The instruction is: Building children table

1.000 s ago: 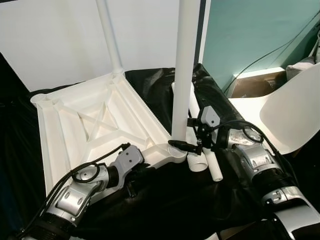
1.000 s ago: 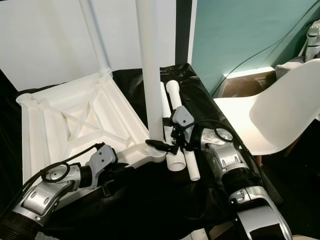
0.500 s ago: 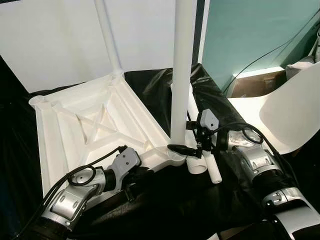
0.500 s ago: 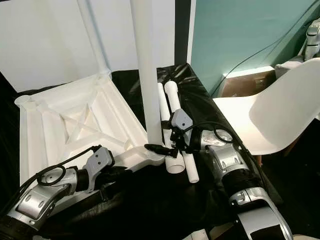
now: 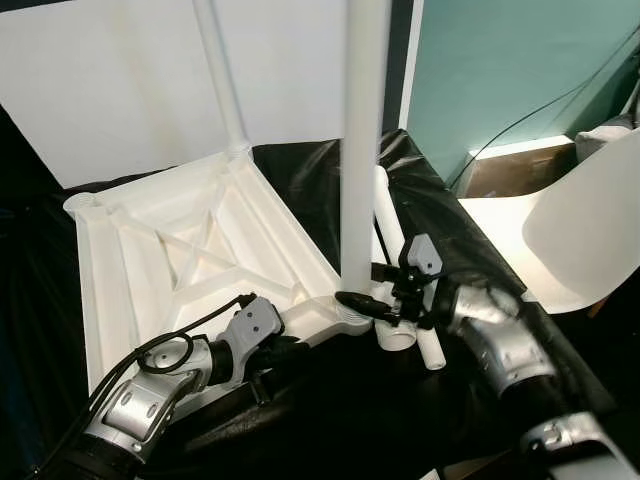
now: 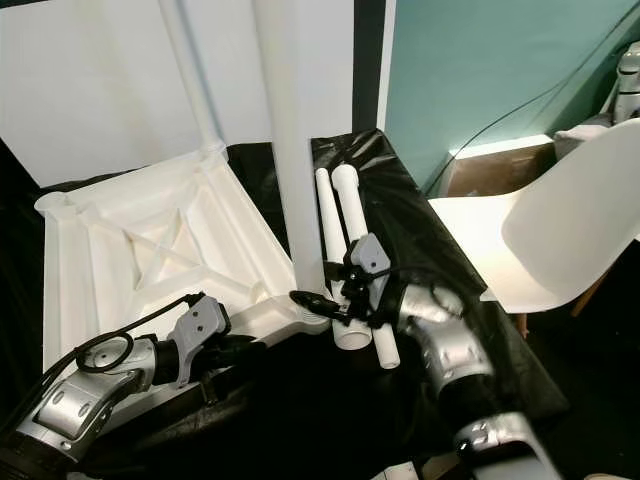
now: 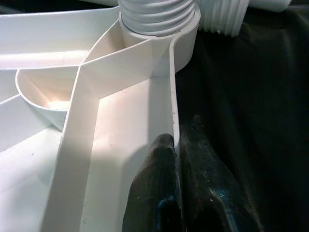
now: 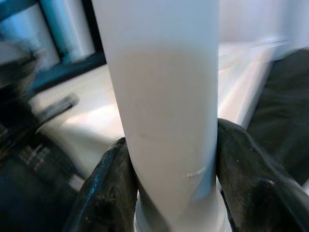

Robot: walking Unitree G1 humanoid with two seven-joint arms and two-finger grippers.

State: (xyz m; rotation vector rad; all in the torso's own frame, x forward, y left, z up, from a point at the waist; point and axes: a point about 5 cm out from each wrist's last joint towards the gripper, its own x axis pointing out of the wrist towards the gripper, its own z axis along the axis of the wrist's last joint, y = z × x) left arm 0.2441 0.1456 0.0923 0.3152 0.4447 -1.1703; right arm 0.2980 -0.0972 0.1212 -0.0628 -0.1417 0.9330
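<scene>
A white plastic table top [image 5: 190, 250] lies upside down on black cloth. One white leg [image 5: 222, 80] stands in its far corner socket. A second leg [image 5: 362, 150] stands upright in the near right corner socket [image 7: 154, 19], and my right gripper [image 5: 365, 288] is shut around its base, one finger [image 8: 108, 193] on each side. My left gripper [image 7: 177, 140] is shut on the table top's front rim [image 7: 173, 96], just left of that socket. Two loose legs [image 6: 345, 225] lie side by side on the cloth, to the right of the held leg.
A white chair [image 5: 580, 230] stands close on the right, beside my right arm. A white board [image 5: 110, 90] leans behind the table top, with a teal wall [image 5: 500, 60] to its right. Black cloth [image 5: 340, 420] covers the work table in front.
My right forearm has shifted and now looks blurred, while its gripper stays on the upright leg. The left gripper has stayed on the rim, its arm a little lower than a second ago.
</scene>
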